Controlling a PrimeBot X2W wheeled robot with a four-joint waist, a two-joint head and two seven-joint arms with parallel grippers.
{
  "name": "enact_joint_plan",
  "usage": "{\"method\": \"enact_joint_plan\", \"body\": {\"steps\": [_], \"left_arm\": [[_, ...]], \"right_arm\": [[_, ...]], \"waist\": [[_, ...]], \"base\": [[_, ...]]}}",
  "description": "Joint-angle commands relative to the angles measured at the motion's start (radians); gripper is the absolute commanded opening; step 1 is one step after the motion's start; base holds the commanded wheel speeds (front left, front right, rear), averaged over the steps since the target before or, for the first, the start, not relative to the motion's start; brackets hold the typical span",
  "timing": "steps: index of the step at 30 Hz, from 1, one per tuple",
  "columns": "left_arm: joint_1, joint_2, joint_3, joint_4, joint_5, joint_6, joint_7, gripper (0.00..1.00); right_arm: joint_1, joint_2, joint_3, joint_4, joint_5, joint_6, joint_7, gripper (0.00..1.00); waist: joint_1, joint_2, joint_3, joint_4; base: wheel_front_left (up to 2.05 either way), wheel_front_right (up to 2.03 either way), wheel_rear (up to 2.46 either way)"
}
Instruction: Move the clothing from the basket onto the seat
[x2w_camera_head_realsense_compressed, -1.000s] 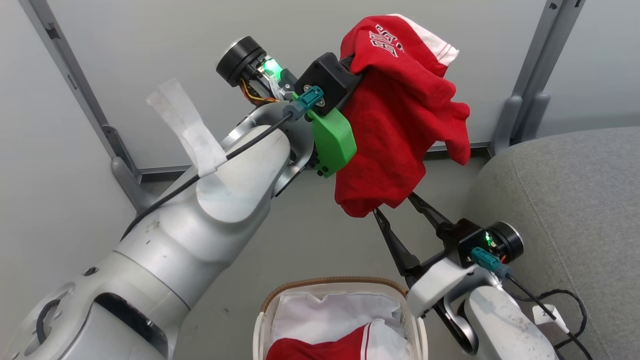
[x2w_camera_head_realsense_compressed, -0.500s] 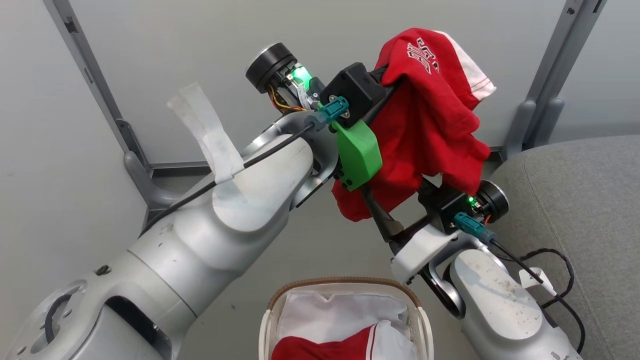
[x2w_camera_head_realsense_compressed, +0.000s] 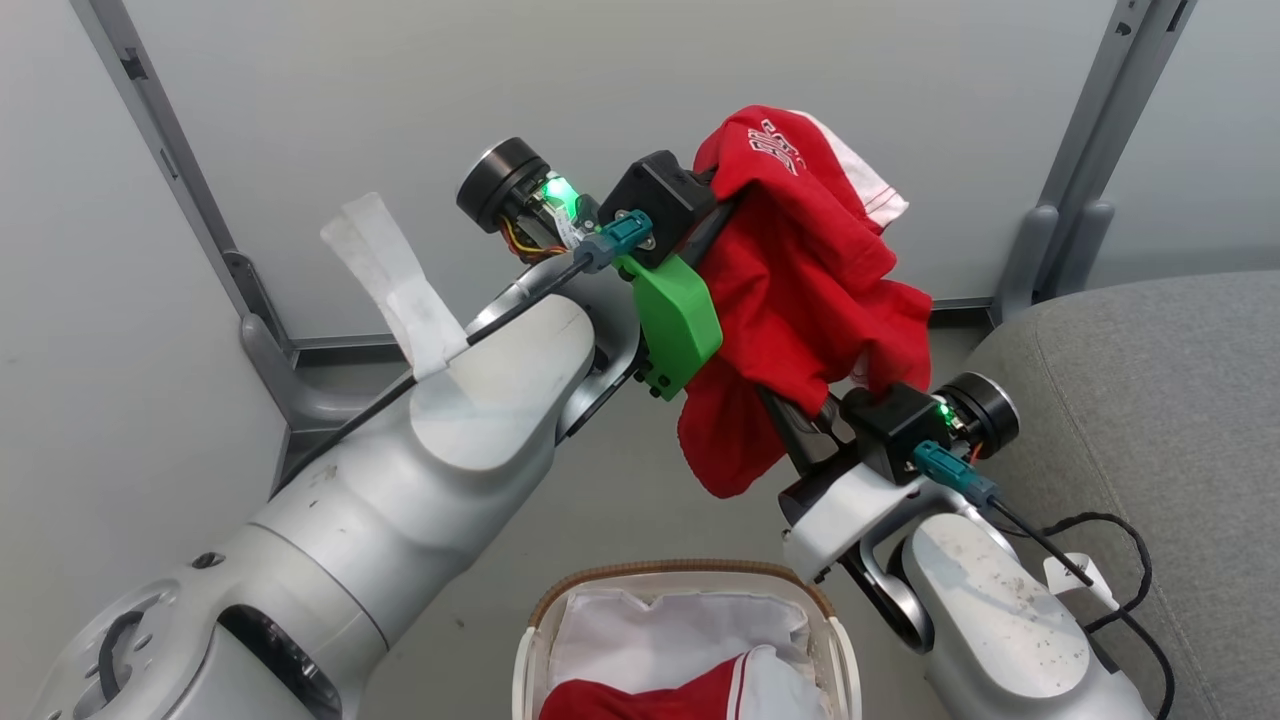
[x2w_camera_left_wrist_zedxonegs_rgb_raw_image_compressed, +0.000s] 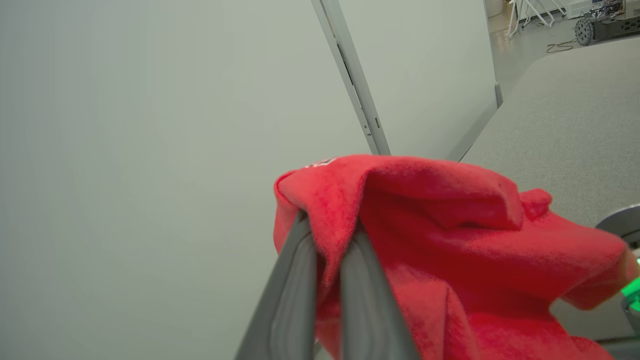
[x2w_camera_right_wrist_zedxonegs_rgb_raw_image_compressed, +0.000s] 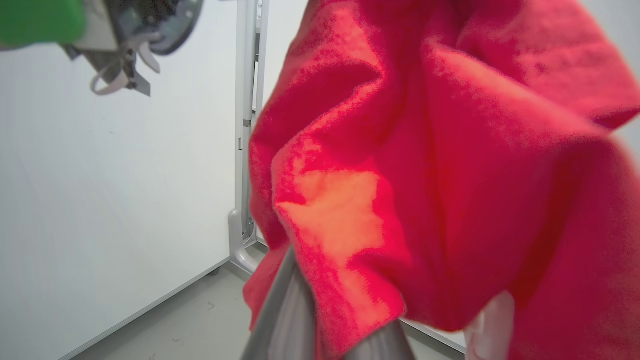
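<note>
A red garment (x2w_camera_head_realsense_compressed: 800, 290) with a white panel and white lettering hangs in the air. My left gripper (x2w_camera_left_wrist_zedxonegs_rgb_raw_image_compressed: 327, 225) is shut on its top fold. My right gripper (x2w_camera_right_wrist_zedxonegs_rgb_raw_image_compressed: 325, 305) reaches up from below into the hanging fabric, and its fingers (x2w_camera_head_realsense_compressed: 795, 445) stand close together with red cloth pinched between them. A second red garment (x2w_camera_head_realsense_compressed: 660, 695) with a white stripe lies in the basket (x2w_camera_head_realsense_compressed: 560, 610), on its white cloth liner, at the bottom of the head view. The grey seat (x2w_camera_head_realsense_compressed: 1150, 400) is to the right, just beyond my right wrist.
Pale wall panels with grey metal posts (x2w_camera_head_realsense_compressed: 1060, 230) stand behind the arms, over a grey floor (x2w_camera_head_realsense_compressed: 600, 520). A black cable (x2w_camera_head_realsense_compressed: 1120, 560) trails from my right wrist across the seat's edge. My left forearm (x2w_camera_head_realsense_compressed: 450, 430) takes up the left half of the head view.
My right gripper, open below the garment a second ago, has risen into the hanging fabric and closed on it. My left gripper still holds the garment's top.
</note>
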Motion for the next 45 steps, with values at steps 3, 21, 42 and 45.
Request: {"method": "enact_joint_plan", "body": {"steps": [3, 21, 42, 45], "left_arm": [[0.024, 0.000, 0.001, 0.029, -0.018, 0.000, -0.007, 0.00], [0.287, 0.000, 0.068, 0.057, -0.147, -0.010, -0.072, 1.00], [0.674, 0.013, 0.333, -0.149, 0.055, 0.010, -0.070, 1.00], [0.710, 0.010, 0.366, -0.183, 0.099, 0.015, -0.070, 1.00]], "right_arm": [[0.023, -0.004, -0.007, -0.012, -0.007, -0.001, -0.005, 0.00], [0.043, -0.004, -0.084, -0.028, -0.024, -0.001, -0.005, 0.00], [0.077, -0.004, -0.201, -0.020, -0.069, -0.001, -0.005, 0.00], [0.079, -0.004, -0.222, -0.024, -0.092, -0.001, -0.005, 0.00]], "waist": [[0.0001, -0.0001, -0.001, -0.006], [0.0001, -0.0001, 0.009, -0.015], [0.0001, -0.0001, 0.021, -0.071], [0.0001, -0.0001, 0.024, -0.114]], "base": [[0.00, 0.00, 0.00], [0.00, 0.00, 0.00], [0.00, 0.00, 0.00], [0.00, 0.00, 0.00]]}}
